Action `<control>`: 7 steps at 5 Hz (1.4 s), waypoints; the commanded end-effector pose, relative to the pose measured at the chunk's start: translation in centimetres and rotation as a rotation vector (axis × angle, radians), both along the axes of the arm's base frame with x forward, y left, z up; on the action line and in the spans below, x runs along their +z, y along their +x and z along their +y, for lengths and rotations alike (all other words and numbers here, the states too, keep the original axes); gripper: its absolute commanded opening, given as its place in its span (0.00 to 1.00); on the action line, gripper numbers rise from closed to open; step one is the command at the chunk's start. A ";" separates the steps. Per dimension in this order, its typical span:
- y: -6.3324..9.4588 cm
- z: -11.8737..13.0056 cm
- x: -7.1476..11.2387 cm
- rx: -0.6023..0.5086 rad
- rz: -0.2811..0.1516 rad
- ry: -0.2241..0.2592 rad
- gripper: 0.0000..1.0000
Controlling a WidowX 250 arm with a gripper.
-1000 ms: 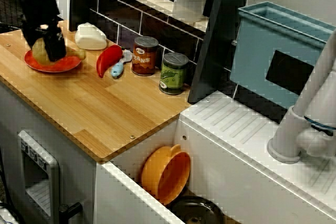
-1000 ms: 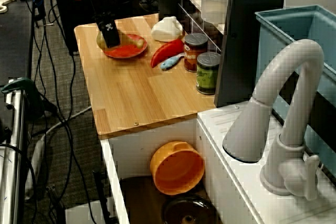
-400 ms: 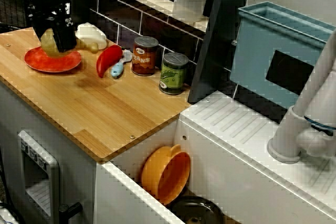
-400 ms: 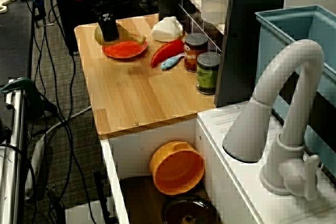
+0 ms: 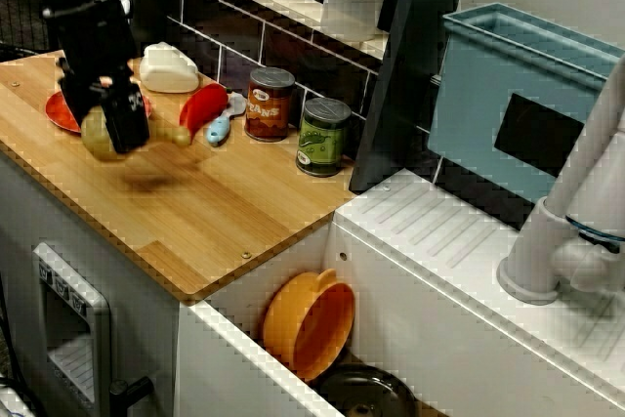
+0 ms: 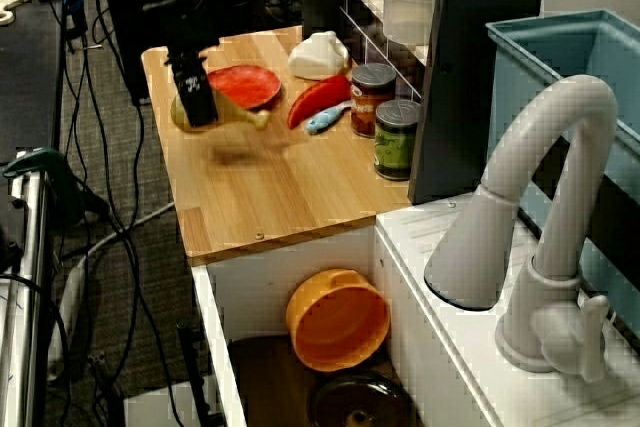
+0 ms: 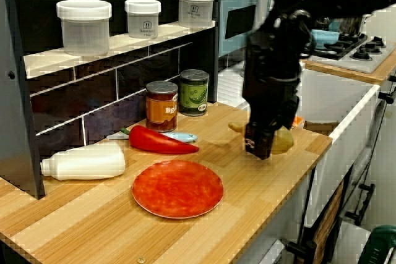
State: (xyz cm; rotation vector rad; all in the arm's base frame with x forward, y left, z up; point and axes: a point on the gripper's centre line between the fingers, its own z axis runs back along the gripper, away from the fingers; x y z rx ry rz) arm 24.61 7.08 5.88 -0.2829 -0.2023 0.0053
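Note:
My gripper point(image 5: 119, 124) is shut on a yellowish pear-shaped squash point(image 5: 100, 138), holding it just above the wooden counter point(image 5: 195, 212). Its narrow neck point(image 5: 174, 135) points toward the red pepper point(image 5: 202, 109). In the view over the faucet the gripper point(image 6: 196, 104) and squash point(image 6: 232, 117) hang in front of the red plate point(image 6: 243, 84), which is bare. From the counter's far end the gripper point(image 7: 258, 146) hides most of the squash point(image 7: 282, 142), and the plate point(image 7: 177, 188) lies well apart from it.
A white bottle point(image 5: 168, 68) lies behind the plate point(image 5: 61, 109). A small blue utensil point(image 5: 219, 128), an orange can point(image 5: 269, 103) and a green can point(image 5: 323, 136) stand along the tiled wall. An orange bowl point(image 5: 308, 324) sits in the sink; a blue rack point(image 5: 518, 95) is beyond it.
The gripper lifted the squash off the red plate, then carried it sideways off the plate, over the bare counter near the front edge.

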 end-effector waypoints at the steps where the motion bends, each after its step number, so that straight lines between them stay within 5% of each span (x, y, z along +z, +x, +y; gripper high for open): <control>1: -1.3 -4.7 -2.8 -0.013 -0.090 0.082 0.00; 5: 0.5 -6.5 -3.5 -0.006 -0.072 0.075 0.00; 6: 0.5 -6.5 -3.5 -0.006 -0.072 0.075 1.00; 7: 0.5 -6.5 -3.5 -0.006 -0.072 0.075 1.00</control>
